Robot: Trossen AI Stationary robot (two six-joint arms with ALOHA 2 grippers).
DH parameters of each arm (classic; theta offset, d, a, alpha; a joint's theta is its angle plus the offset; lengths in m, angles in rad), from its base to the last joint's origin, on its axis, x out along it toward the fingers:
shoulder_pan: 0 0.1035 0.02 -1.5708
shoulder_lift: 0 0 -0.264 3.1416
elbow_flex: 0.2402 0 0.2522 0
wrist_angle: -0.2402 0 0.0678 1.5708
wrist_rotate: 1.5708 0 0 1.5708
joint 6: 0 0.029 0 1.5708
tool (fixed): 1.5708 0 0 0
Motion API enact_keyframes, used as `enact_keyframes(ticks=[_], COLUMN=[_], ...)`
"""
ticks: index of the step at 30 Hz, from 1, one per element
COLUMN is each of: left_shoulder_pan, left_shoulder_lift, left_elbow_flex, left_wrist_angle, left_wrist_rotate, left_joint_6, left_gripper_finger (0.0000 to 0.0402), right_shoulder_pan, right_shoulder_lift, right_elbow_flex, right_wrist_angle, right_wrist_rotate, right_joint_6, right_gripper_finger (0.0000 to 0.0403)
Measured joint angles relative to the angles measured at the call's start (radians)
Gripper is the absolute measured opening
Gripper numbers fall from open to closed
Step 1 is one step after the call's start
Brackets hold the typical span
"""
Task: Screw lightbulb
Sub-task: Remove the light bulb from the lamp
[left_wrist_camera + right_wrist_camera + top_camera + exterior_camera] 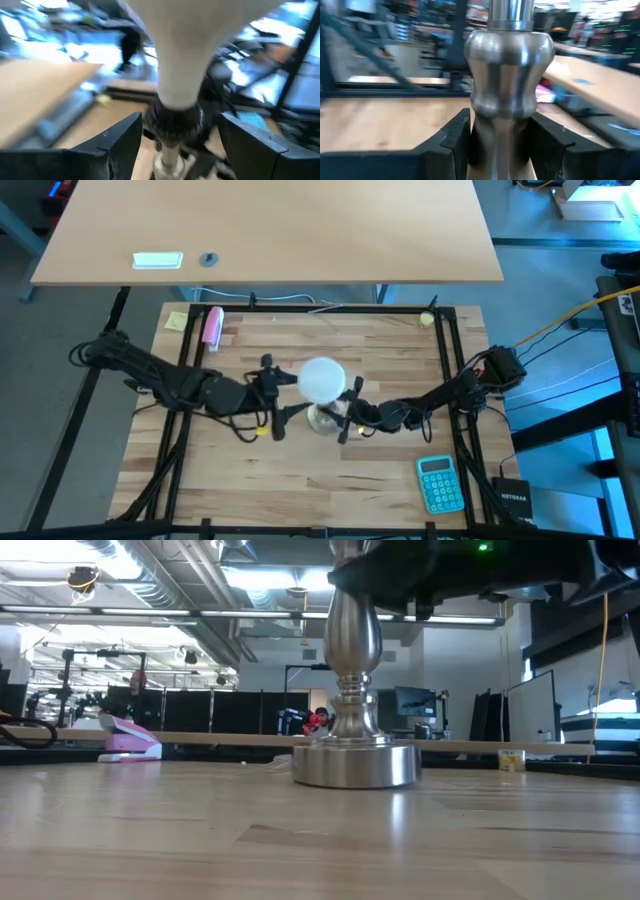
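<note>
The white lightbulb (320,378) stands upright, with its neck (182,65) in the black socket (172,125) on top of the silver lamp stand (355,755). The stand's round base rests on the table at mid-table. My left gripper (290,388) comes in level from the left and is open. Its fingers (122,145) stand on either side of the socket and the bulb's neck, and a gap shows on each side. My right gripper (347,418) reaches in from the right, lower down, and is shut on the stand's stem. My right gripper pinches the stand's stem at its narrow waist (500,142), just under the rounded bulge, between its two fingers (457,145). The fingers come in level from the table's right side and lie across the upright stem. The stand stays upright with its base (355,765) flat on the table.
A blue calculator (440,483) lies at the near right. A pink stapler (213,327) and a yellow note (177,321) sit at the far left. Black frame rails (452,370) run along the table's sides. Bare wood lies in front of the stand.
</note>
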Motion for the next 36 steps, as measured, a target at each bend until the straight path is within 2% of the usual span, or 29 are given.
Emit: enact_keyframes(ticks=[3, 6, 13, 18, 23, 26, 30, 36], left_shoulder_pan=[-0.045, -0.067, -0.052, -0.025, -0.015, -0.009, -0.007, -0.017], left_shoulder_lift=[0.018, 0.044, 0.093, 0.116, 0.117, 0.118, 0.131, 0.133], left_elbow_flex=[0.001, 0.001, 0.001, 0.001, 0.001, 0.001, 0.001, 0.001], left_wrist_angle=[0.096, 0.185, 0.303, 0.472, 0.524, 0.512, 0.52, 0.474], left_wrist_rotate=[-0.133, -0.176, -0.365, -0.368, -0.367, -0.366, -0.357, -0.314], left_joint_6=[0.067, 0.126, 0.181, 0.282, 0.343, 0.346, 0.339, 0.345], left_gripper_finger=[0.025, 0.025, 0.025, 0.025, 0.0248, 0.0223, 0.0155, 0.0148], right_shoulder_pan=[-0.001, 0.001, 0.0, -0.012, -0.011, -0.011, -0.011, -0.011], right_shoulder_lift=[0.0, 0.001, 0.001, 0.001, 0.001, 0.001, 0.001, 0.001], right_elbow_flex=[0.046, 0.098, 0.182, 0.194, 0.194, 0.194, 0.194, 0.194], right_wrist_angle=[-0.072, -0.157, -0.257, -0.262, -0.269, -0.271, -0.267, -0.266], right_wrist_rotate=[0.084, 0.168, 0.244, 0.246, 0.246, 0.228, 0.207, 0.179], right_joint_6=[-0.034, -0.047, -0.038, -0.021, -0.007, 0.003, 0.031, 0.046], right_gripper_finger=[0.0154, 0.0154, 0.0153, 0.0151, 0.0151, 0.015, 0.015, 0.0147])
